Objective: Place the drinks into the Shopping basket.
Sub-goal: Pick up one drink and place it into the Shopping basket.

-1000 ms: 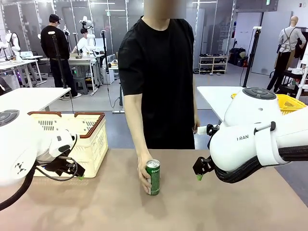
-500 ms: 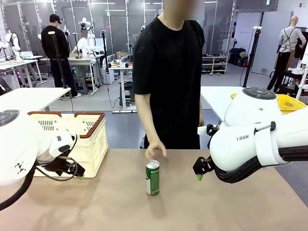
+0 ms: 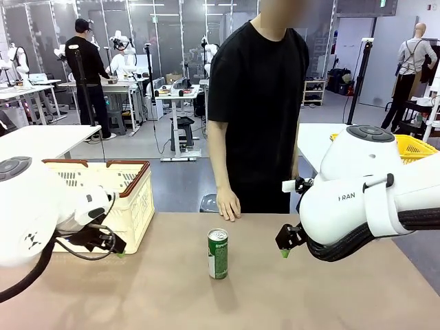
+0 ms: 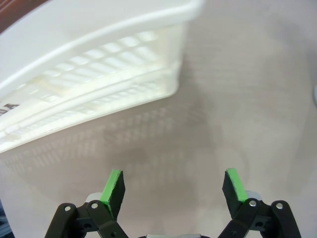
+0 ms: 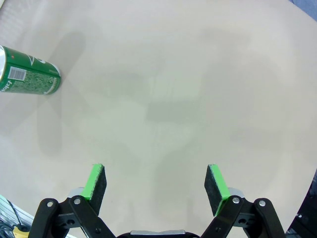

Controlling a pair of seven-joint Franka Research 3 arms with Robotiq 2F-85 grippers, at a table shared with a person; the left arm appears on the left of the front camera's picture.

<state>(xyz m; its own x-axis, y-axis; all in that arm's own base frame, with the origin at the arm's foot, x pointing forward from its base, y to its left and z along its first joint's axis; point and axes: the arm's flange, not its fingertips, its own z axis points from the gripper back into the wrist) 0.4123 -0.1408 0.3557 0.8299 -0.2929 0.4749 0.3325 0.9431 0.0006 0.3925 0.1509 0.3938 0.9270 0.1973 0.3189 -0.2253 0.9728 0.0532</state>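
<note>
Hand (image 3: 228,205) off can (image 3: 218,254), near right gripper (image 5: 156,173)

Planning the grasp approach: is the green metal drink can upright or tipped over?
Upright: the slim green metal drink can stands on its base on the tan table, silver top up.

green can (image 3: 218,254), cream basket (image 3: 134,206), brown rim

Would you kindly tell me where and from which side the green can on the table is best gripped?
Probably around its round body at mid-height, jaws level, from the robot's right. The green can stands upright and free on all sides; the open right gripper hangs off to its right, above that height. The person's hand rests apart at the far edge.
</note>
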